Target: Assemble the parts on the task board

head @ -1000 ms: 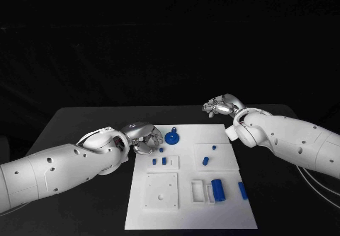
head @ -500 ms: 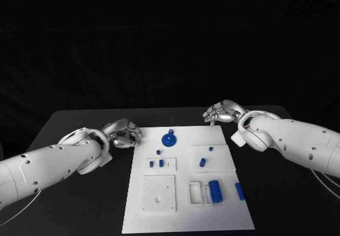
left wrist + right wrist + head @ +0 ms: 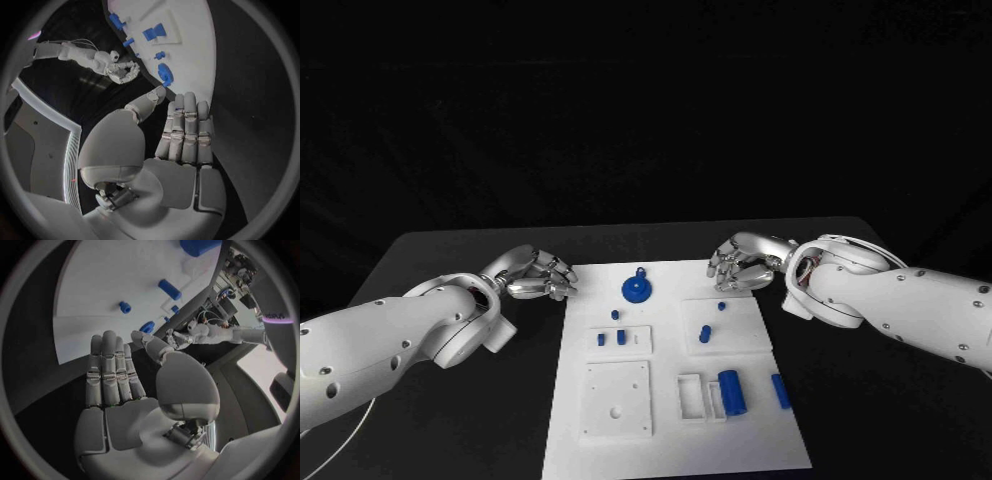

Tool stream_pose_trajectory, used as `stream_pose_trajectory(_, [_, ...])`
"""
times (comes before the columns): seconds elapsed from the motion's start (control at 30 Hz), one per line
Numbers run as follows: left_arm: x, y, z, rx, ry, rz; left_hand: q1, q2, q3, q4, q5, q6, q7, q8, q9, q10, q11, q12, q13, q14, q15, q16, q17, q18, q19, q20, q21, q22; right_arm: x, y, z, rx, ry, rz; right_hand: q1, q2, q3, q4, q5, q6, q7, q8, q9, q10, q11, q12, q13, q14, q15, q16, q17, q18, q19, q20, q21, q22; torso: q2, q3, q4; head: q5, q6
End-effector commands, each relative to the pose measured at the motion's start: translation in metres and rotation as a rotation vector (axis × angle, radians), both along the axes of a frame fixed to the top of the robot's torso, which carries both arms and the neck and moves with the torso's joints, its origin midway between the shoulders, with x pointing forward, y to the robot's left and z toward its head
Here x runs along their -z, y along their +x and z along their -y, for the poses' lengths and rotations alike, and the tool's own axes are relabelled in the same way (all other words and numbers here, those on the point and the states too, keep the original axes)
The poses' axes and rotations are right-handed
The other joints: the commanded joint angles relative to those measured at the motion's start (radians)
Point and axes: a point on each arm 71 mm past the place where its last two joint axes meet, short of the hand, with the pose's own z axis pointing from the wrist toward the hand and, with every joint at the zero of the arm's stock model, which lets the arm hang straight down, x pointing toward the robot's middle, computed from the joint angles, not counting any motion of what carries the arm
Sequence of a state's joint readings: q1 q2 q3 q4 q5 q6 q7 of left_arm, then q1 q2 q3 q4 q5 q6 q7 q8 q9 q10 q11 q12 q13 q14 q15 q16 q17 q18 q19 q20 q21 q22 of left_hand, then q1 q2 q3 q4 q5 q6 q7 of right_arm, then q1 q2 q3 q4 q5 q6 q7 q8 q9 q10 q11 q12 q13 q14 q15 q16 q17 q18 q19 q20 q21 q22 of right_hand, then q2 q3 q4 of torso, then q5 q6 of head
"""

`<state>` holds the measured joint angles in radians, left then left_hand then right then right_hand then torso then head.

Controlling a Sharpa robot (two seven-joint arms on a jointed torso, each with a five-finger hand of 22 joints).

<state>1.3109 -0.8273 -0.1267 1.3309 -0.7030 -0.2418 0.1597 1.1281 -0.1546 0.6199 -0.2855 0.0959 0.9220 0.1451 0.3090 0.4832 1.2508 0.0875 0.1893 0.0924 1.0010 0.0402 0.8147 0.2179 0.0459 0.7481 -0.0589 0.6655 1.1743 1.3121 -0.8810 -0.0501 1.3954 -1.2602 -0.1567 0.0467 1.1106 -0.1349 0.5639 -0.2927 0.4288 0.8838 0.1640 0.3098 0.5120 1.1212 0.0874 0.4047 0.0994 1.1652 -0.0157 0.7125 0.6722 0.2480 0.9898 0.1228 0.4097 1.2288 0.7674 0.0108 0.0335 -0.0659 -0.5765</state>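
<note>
White task board (image 3: 668, 440) is lying in the middle of the black desk (image 3: 444, 250), between the two hands. Left hand (image 3: 531, 273) is hovering just beside the board's far left corner, fingers (image 3: 185, 131) released and grasping nothing. Right hand (image 3: 741, 261) is hanging over the far right corner, its fingers (image 3: 109, 372) partly curled and empty. Between the two sets of fingers a round blue part (image 3: 636, 289) is resting on the board; small blue pegs (image 3: 705, 333) and a blue cylinder (image 3: 728, 392) are lying nearer the robot.
</note>
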Motion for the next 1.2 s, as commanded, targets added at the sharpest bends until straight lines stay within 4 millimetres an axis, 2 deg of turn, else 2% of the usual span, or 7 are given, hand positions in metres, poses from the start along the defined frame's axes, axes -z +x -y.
stream_pose_trajectory(0.03, [-0.003, -0.005, 0.002, 0.018, -0.100, -0.029, 0.002, 0.004, -0.008, 0.003, 0.001, -0.009, 0.000, 0.005, 0.001, 0.007, -0.002, -0.007, -0.002, 0.001, 0.007, -0.022, 0.002, -0.010, -0.005, 0.005, -0.009, -0.002, -0.001, -0.005, 0.002, -0.008, -0.172, 0.109, -0.001, -0.019, -0.009, 0.001, 0.007, 0.009, -0.003, 0.004, 0.000, 0.003, 0.001, -0.014, 0.002, 0.004, 0.000, -0.004, 0.002, 0.014, 0.008, 0.000, -0.004, -0.002, -0.005, -0.0007, -0.0002, -0.006, -0.001])
stream_pose_trajectory(0.2, [-0.003, -0.009, -0.005, -0.018, -0.151, -0.065, 0.007, 0.004, -0.012, 0.004, 0.006, -0.014, 0.001, 0.004, 0.001, 0.007, 0.000, -0.017, -0.005, 0.015, 0.007, -0.041, 0.012, -0.008, -0.001, 0.007, -0.014, -0.001, 0.003, -0.012, 0.001, -0.020, -0.238, 0.132, -0.016, -0.038, -0.021, 0.003, -0.009, 0.027, -0.010, 0.009, 0.001, 0.009, 0.004, -0.043, 0.005, 0.006, 0.002, -0.011, 0.006, 0.014, 0.012, 0.000, -0.006, -0.003, -0.012, -0.0026, 0.0015, -0.012, -0.005])
stream_pose_trajectory(0.3, [-0.003, -0.009, -0.008, -0.029, -0.167, -0.070, 0.010, 0.005, -0.012, 0.005, 0.032, -0.018, 0.003, 0.004, 0.001, 0.009, 0.001, -0.025, -0.006, 0.027, 0.004, -0.053, 0.024, -0.007, 0.006, 0.005, -0.016, 0.001, 0.006, -0.015, -0.001, -0.020, -0.285, 0.155, -0.024, -0.048, -0.025, 0.005, -0.021, 0.033, -0.012, 0.010, 0.000, 0.015, 0.004, -0.056, 0.008, 0.008, 0.002, -0.014, 0.008, 0.014, 0.015, 0.000, -0.008, -0.004, -0.015, -0.0038, 0.0007, -0.013, -0.008])
stream_pose_trajectory(0.5, [-0.003, -0.009, -0.011, -0.073, -0.233, -0.088, 0.007, 0.000, -0.016, 0.006, 0.035, -0.023, 0.006, 0.002, 0.000, 0.002, 0.006, -0.034, -0.009, 0.029, 0.005, -0.065, 0.032, -0.007, 0.007, 0.005, -0.019, 0.002, 0.014, -0.020, -0.001, -0.024, -0.324, 0.150, -0.053, -0.078, -0.028, 0.016, -0.039, 0.036, -0.012, 0.006, -0.004, 0.016, 0.008, -0.082, 0.012, 0.006, 0.006, -0.024, 0.010, 0.014, 0.014, 0.003, -0.013, -0.006, -0.017, -0.0071, 0.0010, -0.013, -0.012])
stream_pose_trajectory(0.53, [-0.003, -0.009, -0.012, -0.084, -0.249, -0.094, 0.006, 0.000, -0.017, 0.006, 0.036, -0.024, 0.007, 0.001, 0.000, 0.000, 0.007, -0.036, -0.009, 0.030, 0.005, -0.066, 0.034, -0.008, 0.007, 0.005, -0.020, 0.002, 0.015, -0.021, -0.003, -0.029, -0.326, 0.152, -0.056, -0.081, -0.028, 0.017, -0.038, 0.036, -0.012, 0.006, -0.005, 0.017, 0.008, -0.085, 0.013, 0.006, 0.006, -0.025, 0.010, 0.014, 0.014, 0.003, -0.014, -0.005, -0.018, -0.0083, 0.0012, -0.013, -0.012])
stream_pose_trajectory(0.8, [-0.004, -0.009, -0.013, -0.088, -0.269, -0.093, 0.001, 0.000, -0.020, 0.010, 0.036, -0.031, 0.010, -0.001, -0.002, -0.012, 0.014, -0.049, -0.013, 0.036, 0.004, -0.077, 0.046, -0.008, 0.011, 0.005, -0.023, 0.005, 0.020, -0.027, -0.013, -0.061, -0.324, 0.147, -0.052, -0.082, -0.020, 0.016, -0.040, 0.046, -0.015, 0.007, -0.006, 0.029, 0.006, -0.100, 0.021, 0.010, 0.005, -0.028, 0.016, 0.014, 0.016, 0.001, -0.014, -0.004, -0.015, -0.0082, 0.0015, -0.013, -0.013])
stream_pose_trajectory(1.2, [-0.004, -0.010, -0.012, -0.081, -0.270, -0.097, -0.002, 0.003, -0.022, 0.012, 0.036, -0.033, 0.011, -0.002, -0.002, -0.015, 0.016, -0.053, -0.013, 0.040, 0.003, -0.081, 0.054, -0.008, 0.013, 0.004, -0.023, 0.007, 0.033, -0.029, -0.021, -0.084, -0.347, 0.123, 0.004, -0.097, 0.134, 0.044, -0.165, 0.098, -0.034, 0.014, -0.006, 0.095, -0.009, -0.146, 0.080, 0.032, -0.007, -0.035, 0.050, 0.014, 0.038, -0.006, -0.011, 0.009, -0.015, -0.0073, 0.0014, -0.013, -0.018])
